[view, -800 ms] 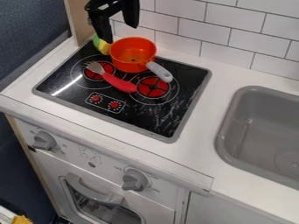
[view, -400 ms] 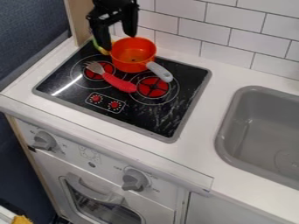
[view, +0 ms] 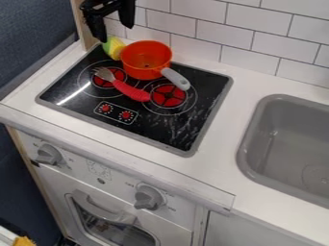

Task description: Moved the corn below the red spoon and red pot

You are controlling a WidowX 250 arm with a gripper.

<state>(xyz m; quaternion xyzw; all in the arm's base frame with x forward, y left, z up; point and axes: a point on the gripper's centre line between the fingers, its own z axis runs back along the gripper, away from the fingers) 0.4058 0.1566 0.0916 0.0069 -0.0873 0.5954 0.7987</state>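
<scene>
Currently, corn just below tool, beside red pot; tool's fingers spread wide apart.

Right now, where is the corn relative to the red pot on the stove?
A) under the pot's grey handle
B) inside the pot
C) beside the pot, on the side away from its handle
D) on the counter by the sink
C: the corn sits at the stovetop's back left corner in the camera view, next to the red pot, whose grey handle points the other way.
</scene>
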